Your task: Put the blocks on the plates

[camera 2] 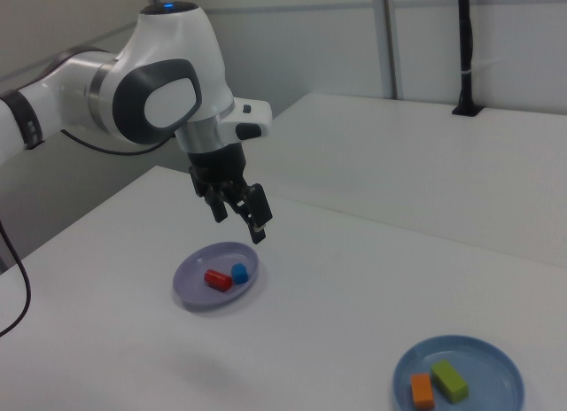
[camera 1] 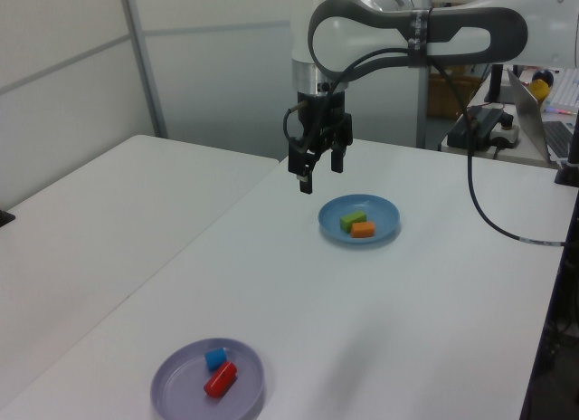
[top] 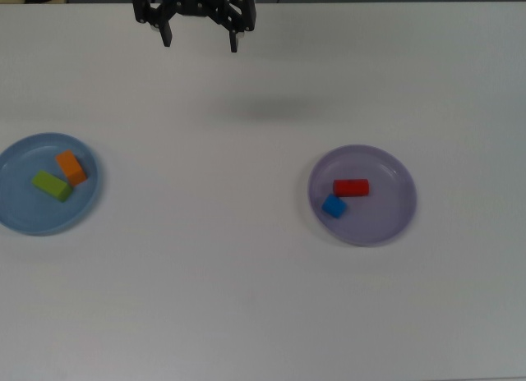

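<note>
The orange block [top: 71,167] and the green block [top: 52,185] lie side by side on the light blue plate [top: 25,221] at the top view's left. On the lavender plate [top: 386,217], right of centre, lie the red block [top: 351,187] and the blue cube [top: 334,206], touching. My gripper [top: 200,43] hangs open and empty, high above the table at the top view's upper edge, away from both plates. In the left view the gripper [camera 1: 318,174] is above and left of the light blue plate [camera 1: 380,223]. In the right view the gripper [camera 2: 239,225] hovers above the lavender plate [camera 2: 195,278].
The white table [top: 246,299] is bare between the plates. A second white table [camera 1: 99,212] adjoins it on the left view's left. A black cable [camera 1: 479,212] trails from the arm, with a laptop [camera 1: 534,121] at the far right. A black post [camera 2: 465,48] stands at the back.
</note>
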Robot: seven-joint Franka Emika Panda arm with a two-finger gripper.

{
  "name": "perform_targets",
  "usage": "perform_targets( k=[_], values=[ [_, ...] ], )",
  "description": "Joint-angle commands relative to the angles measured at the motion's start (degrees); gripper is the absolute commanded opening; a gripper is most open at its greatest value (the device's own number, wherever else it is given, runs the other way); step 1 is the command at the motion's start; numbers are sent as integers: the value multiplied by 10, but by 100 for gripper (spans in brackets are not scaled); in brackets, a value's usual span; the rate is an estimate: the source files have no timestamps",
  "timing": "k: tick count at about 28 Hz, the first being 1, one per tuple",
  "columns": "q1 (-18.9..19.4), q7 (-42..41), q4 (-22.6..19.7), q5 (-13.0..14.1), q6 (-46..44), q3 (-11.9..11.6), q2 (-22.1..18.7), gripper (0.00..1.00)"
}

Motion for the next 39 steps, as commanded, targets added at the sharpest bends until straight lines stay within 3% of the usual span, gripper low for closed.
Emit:
perform_targets(
  k=[1,12,19,39],
  values=[
    [0,-16,-10,14,15,-5,-12,100],
    [-1,-32,2,-10,14,-5,-9,100],
    [-1,-133,2,-10,3,-6,-9,100],
    [-1,-119,3,-10,2,-6,-5,100]
  ],
)
